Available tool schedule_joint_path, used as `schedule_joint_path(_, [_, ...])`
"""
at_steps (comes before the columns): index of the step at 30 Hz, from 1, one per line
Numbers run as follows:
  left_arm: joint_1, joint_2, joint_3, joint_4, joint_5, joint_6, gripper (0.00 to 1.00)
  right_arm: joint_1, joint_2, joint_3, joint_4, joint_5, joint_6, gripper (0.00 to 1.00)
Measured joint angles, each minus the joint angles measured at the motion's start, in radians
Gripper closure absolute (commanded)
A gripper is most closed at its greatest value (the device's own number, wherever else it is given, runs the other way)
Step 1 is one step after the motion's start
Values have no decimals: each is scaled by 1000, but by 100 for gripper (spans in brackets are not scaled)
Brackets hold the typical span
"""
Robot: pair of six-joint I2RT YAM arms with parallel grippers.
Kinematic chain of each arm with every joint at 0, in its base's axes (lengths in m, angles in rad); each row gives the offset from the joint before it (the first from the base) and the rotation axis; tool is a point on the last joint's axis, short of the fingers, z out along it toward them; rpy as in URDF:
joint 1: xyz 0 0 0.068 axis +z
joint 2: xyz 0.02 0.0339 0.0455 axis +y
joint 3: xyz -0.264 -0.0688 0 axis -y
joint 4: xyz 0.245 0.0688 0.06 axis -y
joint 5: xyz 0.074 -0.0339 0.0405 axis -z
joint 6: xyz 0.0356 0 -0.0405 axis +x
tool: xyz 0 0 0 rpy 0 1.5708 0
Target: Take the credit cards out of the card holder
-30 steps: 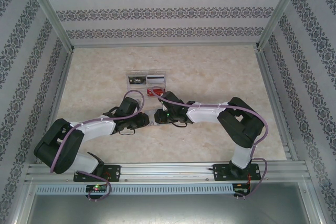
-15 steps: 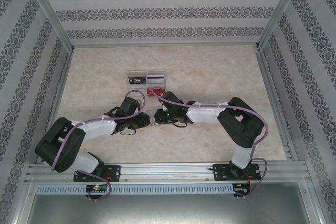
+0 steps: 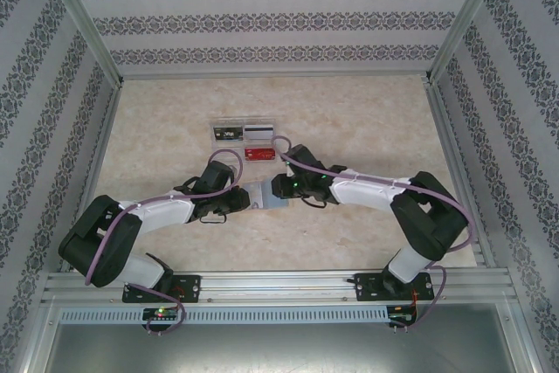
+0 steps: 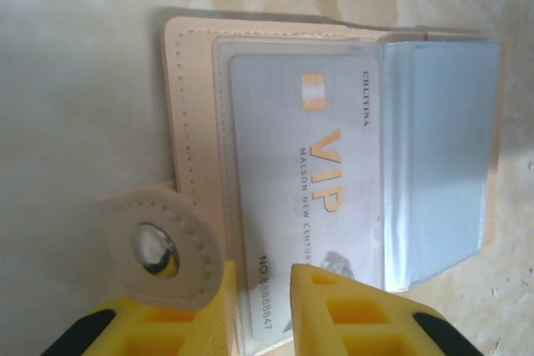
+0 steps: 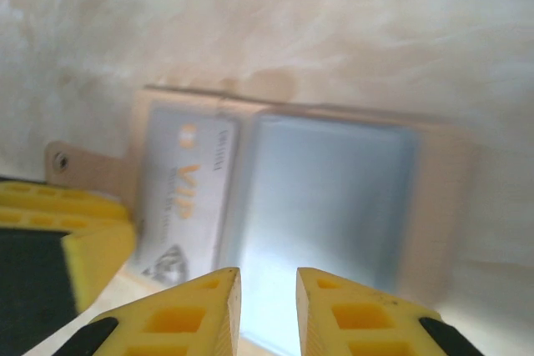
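Since a second ago the right arm has swung out toward its own side. Its gripper has drawn back from the left one, leaving a blue-grey card (image 3: 272, 196) showing between them in the top view.

Nearest runs the aluminium rail (image 3: 279, 284) carrying both arm bases. Beyond it the beige marbled table (image 3: 367, 120) reaches to walls (image 3: 279, 24) papered in grey ornamental bands, with metal posts at the corners. Past the grippers sits a clear tray (image 3: 244, 132) with dark and pale cards, and a red card (image 3: 259, 154) lies at its near side.

The left gripper (image 4: 263, 318) has its jaws a narrow slit apart. Its tips are at the near edge of the card holder (image 4: 188, 114), which lies open and flat at mid-table. One finger overlaps the snap tab (image 4: 158, 248), the other the VIP card (image 4: 292, 189) in its clear sleeve. Whether they pinch or only press cannot be told.

The right gripper (image 5: 269, 318) has equally narrow jaws, at the near edge of the blue-grey card, which lies along the VIP card's long side. Its hold is likewise unclear.
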Motion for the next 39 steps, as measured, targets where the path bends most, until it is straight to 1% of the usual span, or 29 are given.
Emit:
schedule_joint_path(3, [0,2,5,-4,-5,3,74,-35,0,-33,-4,5,-8,74])
schedule_joint_path(10, [-12,6,22,-28,-12,11,70,-36,55,-53,-3,0,-18,74])
schedule_joint_path(16, [-14,27,41,-43,-16,16,67,-36,65,-53,21,-8,-18,75])
schedule_joint_path(39, [-32,39,58,-51,-29,17,67,-34,67,-53,24,-8,-18,75])
